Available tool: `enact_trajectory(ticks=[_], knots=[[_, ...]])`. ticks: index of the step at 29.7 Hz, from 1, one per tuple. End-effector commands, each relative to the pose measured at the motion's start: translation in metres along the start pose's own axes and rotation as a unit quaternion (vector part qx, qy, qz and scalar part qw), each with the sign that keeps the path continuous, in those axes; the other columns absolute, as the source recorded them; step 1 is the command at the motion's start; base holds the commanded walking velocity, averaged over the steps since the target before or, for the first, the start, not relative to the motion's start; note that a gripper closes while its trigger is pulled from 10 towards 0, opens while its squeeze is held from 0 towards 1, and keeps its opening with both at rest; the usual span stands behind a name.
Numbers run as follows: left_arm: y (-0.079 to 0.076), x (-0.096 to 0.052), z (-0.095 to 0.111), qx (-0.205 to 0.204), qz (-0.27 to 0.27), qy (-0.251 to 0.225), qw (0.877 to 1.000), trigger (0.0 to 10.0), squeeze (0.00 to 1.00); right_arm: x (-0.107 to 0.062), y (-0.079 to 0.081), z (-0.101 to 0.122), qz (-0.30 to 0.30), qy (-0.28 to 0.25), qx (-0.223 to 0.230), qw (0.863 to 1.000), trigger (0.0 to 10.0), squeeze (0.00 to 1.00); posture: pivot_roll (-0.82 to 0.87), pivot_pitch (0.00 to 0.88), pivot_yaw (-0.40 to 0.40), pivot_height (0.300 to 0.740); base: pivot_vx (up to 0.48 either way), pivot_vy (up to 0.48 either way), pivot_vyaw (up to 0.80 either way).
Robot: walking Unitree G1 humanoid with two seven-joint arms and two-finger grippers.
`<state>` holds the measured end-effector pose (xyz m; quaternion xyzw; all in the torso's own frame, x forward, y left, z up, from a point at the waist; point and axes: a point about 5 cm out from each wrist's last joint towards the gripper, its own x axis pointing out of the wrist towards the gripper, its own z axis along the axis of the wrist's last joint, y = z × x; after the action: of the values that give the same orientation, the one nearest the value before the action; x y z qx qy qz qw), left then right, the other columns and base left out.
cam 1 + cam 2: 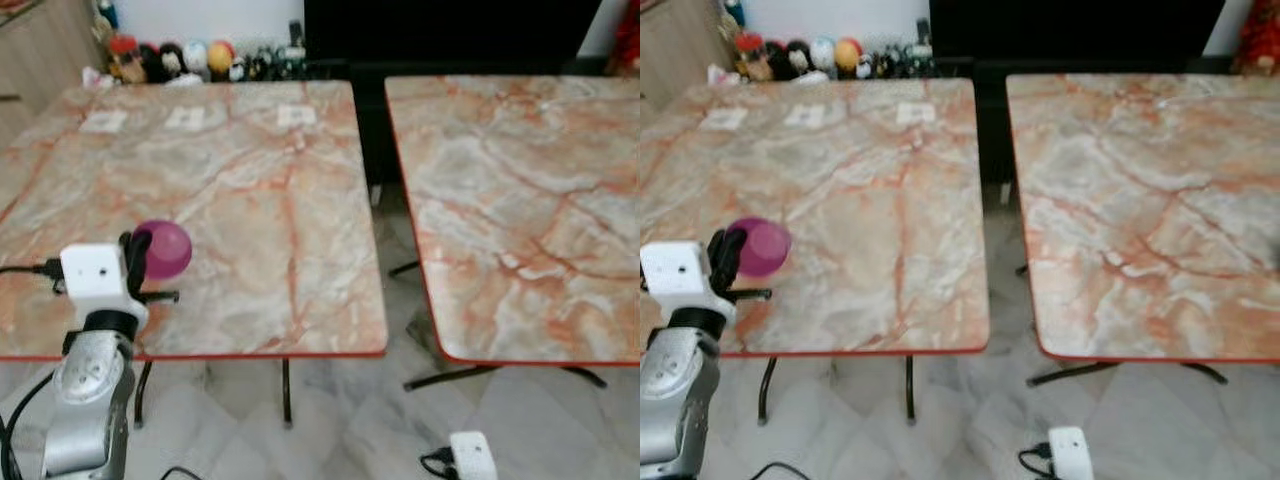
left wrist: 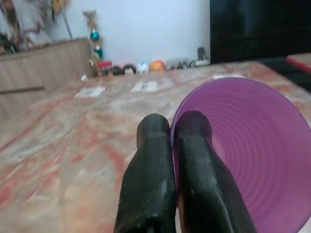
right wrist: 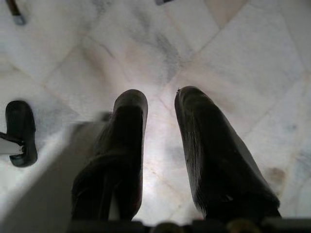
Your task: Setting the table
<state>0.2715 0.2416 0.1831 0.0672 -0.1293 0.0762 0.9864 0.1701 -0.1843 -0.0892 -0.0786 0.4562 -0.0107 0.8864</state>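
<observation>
1. Pinching the rim of a purple plastic cup (image 1: pixel 168 249), the left gripper (image 2: pixel 181 127) has its two black fingers pressed together, one inside the cup's wall and one outside.
2. The cup lies tilted on its side in the grip, its open mouth turned toward the wrist camera, above the near left part of the left marble desk (image 1: pixel 250 180).
3. Hanging low beside the robot, the right gripper (image 3: pixel 160 99) points down at the pale marble floor (image 3: pixel 233 53), its fingers spread with a gap between them and nothing in it.
4. A second marble desk (image 1: pixel 520 200) stands just to the right of the first, a narrow gap between them.
5. Three white cards (image 1: pixel 184 117) lie along the far side of the left desk.
6. A row of small colourful figurines (image 1: pixel 170 58) stands beyond the desk against the wall.
</observation>
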Motion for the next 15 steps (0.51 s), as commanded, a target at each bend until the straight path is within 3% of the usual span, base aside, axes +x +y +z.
enact_trajectory(ticks=[1,15], knots=[[0.0006,0.0000,0.0007,0.001,0.004,-0.001,1.000,10.0,0.00,-0.0008,-0.0077,-0.0047,-0.011,0.010,-0.003,1.000,10.0,0.00,-0.04,0.047,0.043,0.740,0.000,-0.469,0.00],[-0.0004,0.0032,0.0048,0.003,-0.003,-0.003,1.000,10.0,0.00,-0.0006,-0.0075,-0.0037,-0.013,0.008,0.003,1.000,10.0,0.00,-0.03,0.067,0.043,0.740,0.000,-0.469,0.00]])
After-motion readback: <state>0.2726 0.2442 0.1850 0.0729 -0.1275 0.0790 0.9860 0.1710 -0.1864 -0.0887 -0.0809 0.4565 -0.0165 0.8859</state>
